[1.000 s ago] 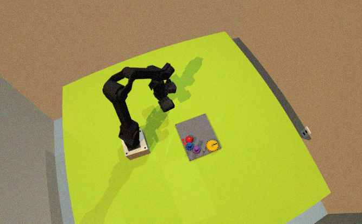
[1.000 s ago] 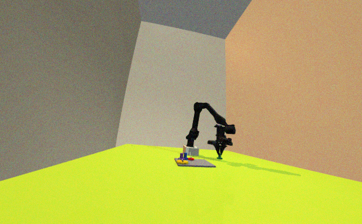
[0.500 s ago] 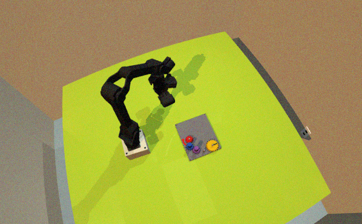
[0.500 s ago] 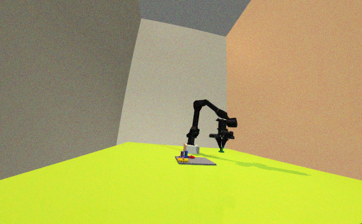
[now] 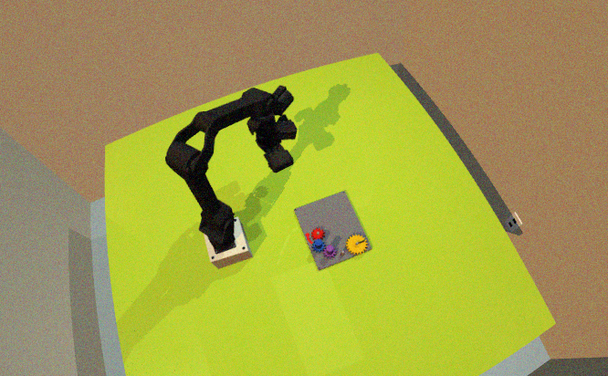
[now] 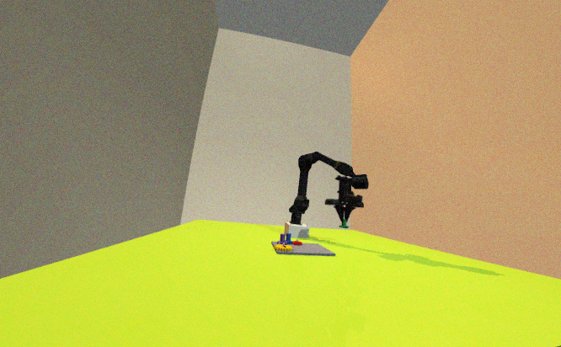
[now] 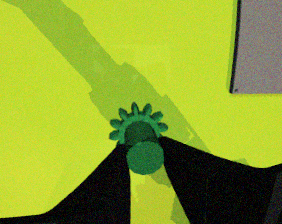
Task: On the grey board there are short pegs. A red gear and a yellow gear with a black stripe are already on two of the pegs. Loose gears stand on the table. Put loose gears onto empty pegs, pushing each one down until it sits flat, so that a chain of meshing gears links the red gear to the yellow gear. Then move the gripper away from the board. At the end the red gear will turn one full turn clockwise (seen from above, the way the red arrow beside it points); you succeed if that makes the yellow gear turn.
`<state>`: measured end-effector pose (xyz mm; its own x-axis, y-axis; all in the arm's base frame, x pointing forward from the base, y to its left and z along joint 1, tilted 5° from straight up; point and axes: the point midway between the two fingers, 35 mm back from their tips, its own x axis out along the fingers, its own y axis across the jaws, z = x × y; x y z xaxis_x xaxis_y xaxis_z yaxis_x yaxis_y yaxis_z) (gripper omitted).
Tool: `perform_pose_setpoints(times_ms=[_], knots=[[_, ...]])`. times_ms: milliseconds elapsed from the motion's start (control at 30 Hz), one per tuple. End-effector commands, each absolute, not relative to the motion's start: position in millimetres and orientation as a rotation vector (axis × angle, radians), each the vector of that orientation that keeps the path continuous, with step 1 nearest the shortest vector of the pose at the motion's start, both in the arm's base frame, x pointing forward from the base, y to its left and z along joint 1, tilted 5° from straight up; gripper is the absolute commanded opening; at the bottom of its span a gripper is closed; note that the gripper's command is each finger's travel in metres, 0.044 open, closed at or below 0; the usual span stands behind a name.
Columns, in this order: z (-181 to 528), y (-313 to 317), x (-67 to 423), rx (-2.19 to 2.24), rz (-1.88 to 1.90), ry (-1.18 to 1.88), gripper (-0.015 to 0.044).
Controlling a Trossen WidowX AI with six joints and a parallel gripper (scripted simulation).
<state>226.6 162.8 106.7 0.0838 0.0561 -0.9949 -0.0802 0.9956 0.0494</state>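
My gripper [image 6: 344,221] [image 7: 142,147] is shut on the handle of a green gear [image 6: 344,225] [image 7: 138,126] and holds it up above the table, off to the side of the board. On the grey board [image 5: 330,212] [image 6: 312,248] [image 7: 262,50], a red gear [image 5: 315,233] [image 6: 297,242] has a blue gear [image 5: 318,245] [image 6: 288,239] beside it. A purple gear [image 5: 329,251] [image 6: 282,239] sits beside the blue one. A short peg [image 5: 341,253] stands between the purple gear and the yellow gear [image 5: 359,244] [image 6: 283,248] with its black stripe. In the top view the arm hides the green gear.
The arm's white base [image 5: 228,254] [image 6: 297,229] stands on the green-yellow table [image 5: 414,280] [image 6: 188,293], to the left of the board in the top view. The blue and purple gears have upright handles that rise above the board. The arm's shadow falls across the table.
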Motion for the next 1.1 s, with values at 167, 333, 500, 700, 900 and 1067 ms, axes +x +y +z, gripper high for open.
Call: perform_pose_setpoints(times_ms=[167,333,500,700,900,1067], knots=[[131.2,160.4,224.8,-0.021,0.105,1.477,0.0000],[143.8,158.4,222.5,-0.023,0.106,1.477,0.0000],[156.3,156.1,219.7,-0.023,0.106,1.477,0.0000],[167.4,153.7,216.8,-0.022,0.105,1.478,0.0000],[165.3,148.1,223.9,-0.021,0.102,1.476,0.0000],[163.0,141.5,231.7,-0.019,0.098,1.475,0.0000]])
